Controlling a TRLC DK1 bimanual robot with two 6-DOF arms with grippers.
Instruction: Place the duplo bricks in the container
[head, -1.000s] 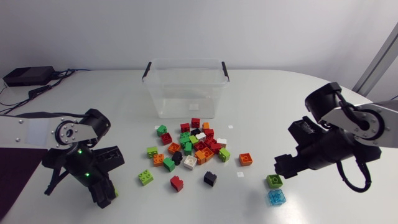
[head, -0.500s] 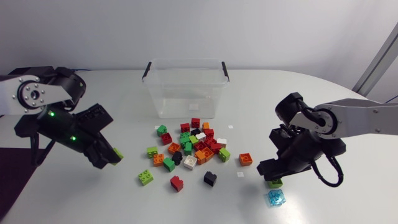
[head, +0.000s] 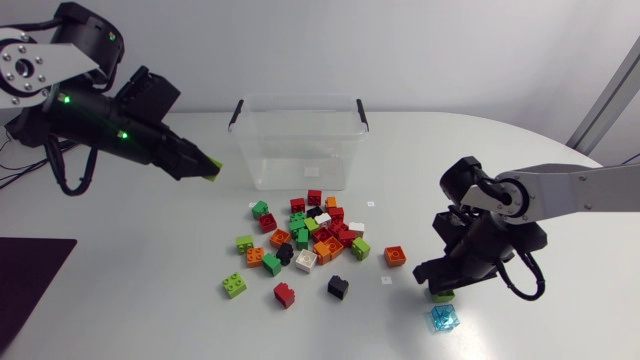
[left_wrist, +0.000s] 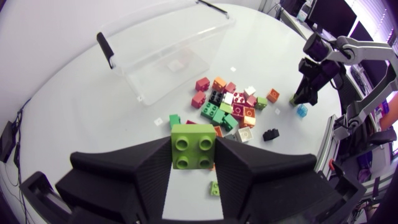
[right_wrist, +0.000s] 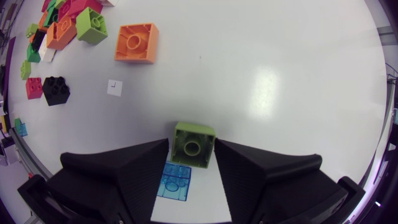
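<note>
My left gripper (head: 205, 168) hangs in the air just left of the clear container (head: 300, 172), shut on a light green brick (left_wrist: 193, 145). The container (left_wrist: 138, 79) holds no bricks. In front of it lies a pile of duplo bricks (head: 310, 235) in red, green, orange, black and white. At the near right, my right gripper (head: 440, 288) is down on the table around a green brick (right_wrist: 193, 145). Its fingers (right_wrist: 134, 168) stand open close on both sides of the brick, with a thin gap on one side. A clear blue brick (head: 443, 318) lies just in front of it.
An orange brick (head: 395, 256) and a black brick (head: 338, 287) lie apart from the pile, toward my right gripper. A lone green brick (head: 234, 285) sits at the pile's near left. Small white tags (head: 386, 281) dot the table.
My left arm has risen from the near left and swung toward the container with the light green brick. My right gripper came down over the green brick and its fingers narrowed.
</note>
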